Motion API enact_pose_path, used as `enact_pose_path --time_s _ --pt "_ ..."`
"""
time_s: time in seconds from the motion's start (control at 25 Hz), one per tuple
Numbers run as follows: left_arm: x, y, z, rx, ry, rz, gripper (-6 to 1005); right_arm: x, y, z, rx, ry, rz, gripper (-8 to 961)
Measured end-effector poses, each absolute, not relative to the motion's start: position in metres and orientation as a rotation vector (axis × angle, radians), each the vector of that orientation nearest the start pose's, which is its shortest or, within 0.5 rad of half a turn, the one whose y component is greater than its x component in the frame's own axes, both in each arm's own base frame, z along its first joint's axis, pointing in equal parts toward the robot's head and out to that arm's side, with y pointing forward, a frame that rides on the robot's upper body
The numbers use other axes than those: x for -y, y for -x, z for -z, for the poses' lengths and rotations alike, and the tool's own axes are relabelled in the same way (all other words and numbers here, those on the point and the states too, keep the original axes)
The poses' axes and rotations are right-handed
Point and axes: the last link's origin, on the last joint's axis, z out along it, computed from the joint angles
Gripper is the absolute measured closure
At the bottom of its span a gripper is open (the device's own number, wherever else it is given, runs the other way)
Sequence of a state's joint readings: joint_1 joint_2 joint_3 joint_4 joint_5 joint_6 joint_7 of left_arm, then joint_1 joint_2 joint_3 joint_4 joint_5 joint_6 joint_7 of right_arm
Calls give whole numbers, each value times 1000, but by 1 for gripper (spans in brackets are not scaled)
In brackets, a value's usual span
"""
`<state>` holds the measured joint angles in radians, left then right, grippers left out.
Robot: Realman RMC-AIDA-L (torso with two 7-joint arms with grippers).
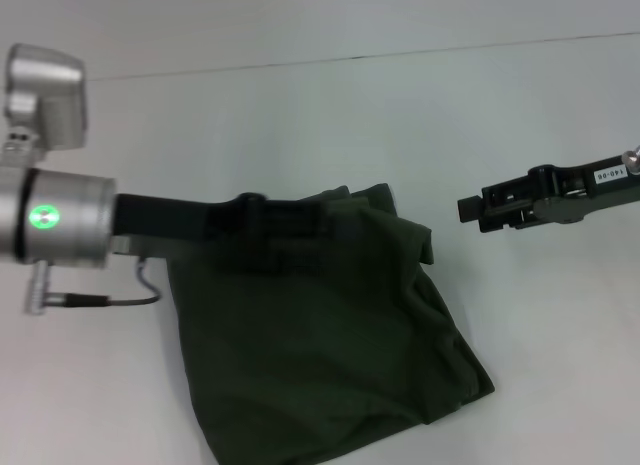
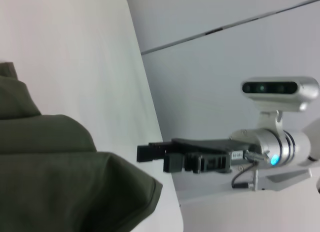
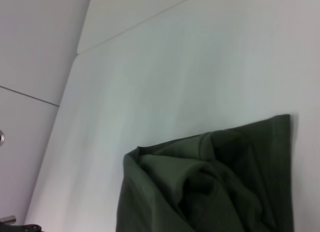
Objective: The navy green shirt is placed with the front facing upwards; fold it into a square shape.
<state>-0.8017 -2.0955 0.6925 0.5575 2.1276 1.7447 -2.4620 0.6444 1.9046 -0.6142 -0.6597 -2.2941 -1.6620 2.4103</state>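
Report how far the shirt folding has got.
Done: the shirt is already folded into a compact, roughly four-sided bundle on the table, though its edges are rumpled. In hand: the left tool is over its far edge; the right tool hovers clear. Left: squaring and flattening.

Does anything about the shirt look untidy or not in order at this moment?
Yes. The shirt is folded but not square: its far right corner is bunched into loose folds, and its edges run slanted. The left gripper is over its far edge; the right gripper is off to the side, apart from it.
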Motion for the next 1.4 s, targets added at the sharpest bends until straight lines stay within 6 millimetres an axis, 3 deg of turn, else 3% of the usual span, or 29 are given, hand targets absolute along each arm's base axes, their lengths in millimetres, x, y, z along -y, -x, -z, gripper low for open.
enact_pose_path --time_s 0.28,0.4,0.68,1.04,1.4 --pt "-337 207 -8 2096 2638 495 113 -364 -257 -74 -1930 2388 -409 384" --pt "-336 218 -21 2075 2589 470 115 -372 -241 -80 -1902 2426 -405 384" --pt "-331 232 -26 2083 2542 392 120 -389 -204 -79 -1786 2541 -355 384" --pt "-329 228 -38 2097 2563 451 127 -406 -177 -45 -1589 2624 -96 384" --pt "-328 235 -47 2113 2508 542 127 -401 -169 -13 -1454 2694 176 385"
